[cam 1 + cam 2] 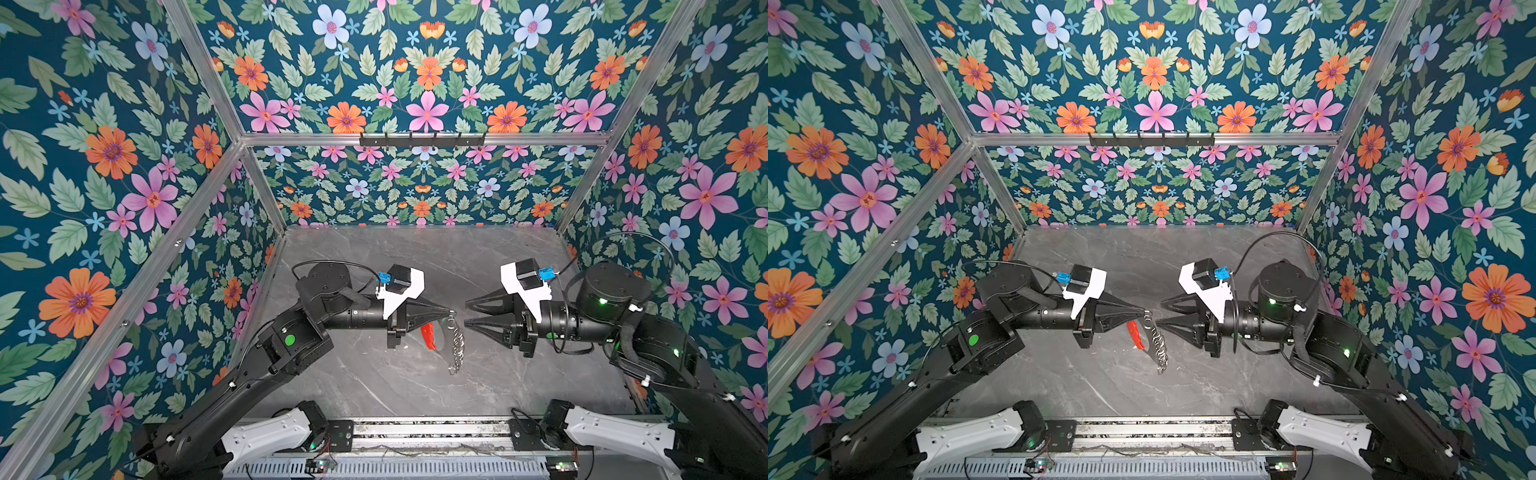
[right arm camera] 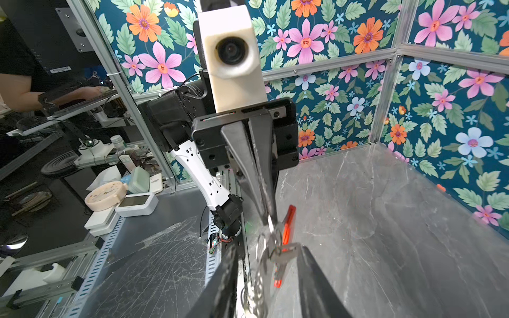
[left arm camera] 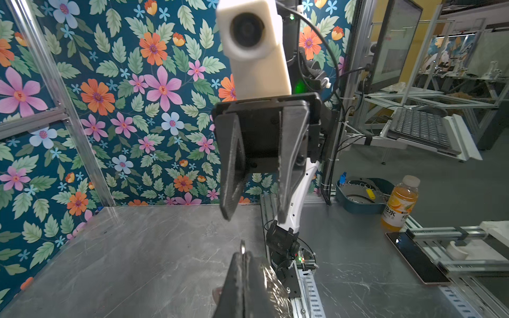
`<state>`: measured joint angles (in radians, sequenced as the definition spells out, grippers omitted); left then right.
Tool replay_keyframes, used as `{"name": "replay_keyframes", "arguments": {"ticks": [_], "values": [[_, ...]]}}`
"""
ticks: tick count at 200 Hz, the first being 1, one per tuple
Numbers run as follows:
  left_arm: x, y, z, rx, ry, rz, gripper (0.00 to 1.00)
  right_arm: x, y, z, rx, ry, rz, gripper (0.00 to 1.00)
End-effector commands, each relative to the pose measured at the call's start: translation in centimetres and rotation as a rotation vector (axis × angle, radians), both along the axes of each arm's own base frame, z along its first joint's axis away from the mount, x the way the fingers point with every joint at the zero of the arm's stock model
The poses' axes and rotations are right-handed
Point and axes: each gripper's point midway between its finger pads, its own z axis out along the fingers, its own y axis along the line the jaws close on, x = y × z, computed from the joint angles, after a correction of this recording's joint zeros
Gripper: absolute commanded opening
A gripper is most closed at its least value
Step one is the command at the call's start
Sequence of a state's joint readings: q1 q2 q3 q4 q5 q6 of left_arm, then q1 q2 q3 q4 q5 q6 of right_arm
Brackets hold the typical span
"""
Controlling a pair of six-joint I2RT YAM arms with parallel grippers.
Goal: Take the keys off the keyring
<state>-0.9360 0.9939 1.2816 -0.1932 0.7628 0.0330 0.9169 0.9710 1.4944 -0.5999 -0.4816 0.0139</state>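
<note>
**Both arms** meet tip to tip over the middle of the grey table point(image 1: 374, 386).

**Left gripper** point(image 1: 452, 311): fingers pressed together, pinching the upper end of the keyring point(image 1: 444, 343). In the left wrist view the left gripper point(image 3: 242, 257) shows its two fingers lying flat against each other. The edge of a small silver ring shows just past their tips.

**Keyring:** a grey crescent plate hanging from the pinch toward the near side, seen in both top views as the keyring point(image 1: 1147, 338). The red strip point(image 1: 429, 336) runs along its left edge. The fringe of silver loops point(image 1: 457, 345) runs along its right edge, facing the other arm. Its lower end hangs clear of the table.

**Right gripper** point(image 1: 466, 312): fingers spread, one tip farther and one nearer, just right of the pinch and the top loops. In a top view the right gripper point(image 1: 1160, 314) has its nearer tip just beside the loops; contact cannot be resolved. The left wrist view shows the right gripper point(image 3: 255, 219) head-on, jaws apart.

**Key** point(image 2: 283, 254): small and silver, hanging on the upper part of the keyring. The right wrist view shows it between the right gripper's two fingers point(image 2: 220, 283), with a gap on each side. The closed tip of the left gripper point(image 2: 270, 219) sits just beside it.
</note>
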Motion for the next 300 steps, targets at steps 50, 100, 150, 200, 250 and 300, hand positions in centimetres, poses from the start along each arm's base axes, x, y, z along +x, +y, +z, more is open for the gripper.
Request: {"name": "replay_keyframes", "arguments": {"ticks": [50,100,150,200,250,300], "values": [[-0.7,0.2,0.8,-0.028,-0.037,-0.039,0.0,-0.7,1.1,0.5,0.016,0.059,0.08,0.27],[-0.9,0.3,1.1,-0.042,-0.041,-0.041,0.0,-0.1,1.2,-0.4,-0.005,0.088,0.068,0.25],[-0.7,0.1,0.9,-0.033,-0.029,-0.04,0.0,0.1,1.2,-0.3,0.003,0.094,0.065,0.16],[-0.5,0.0,1.0,-0.035,-0.026,-0.03,0.0,0.1,1.3,-0.3,-0.001,0.109,0.073,0.0],[0.2,0.1,1.0,-0.028,-0.013,0.016,0.0,0.9,1.0,-1.1,-0.049,0.143,0.023,0.0],[0.9,0.7,0.0,0.035,0.023,0.076,0.33,1.9,-0.2,-2.6,-0.173,0.195,-0.058,0.0]]}}
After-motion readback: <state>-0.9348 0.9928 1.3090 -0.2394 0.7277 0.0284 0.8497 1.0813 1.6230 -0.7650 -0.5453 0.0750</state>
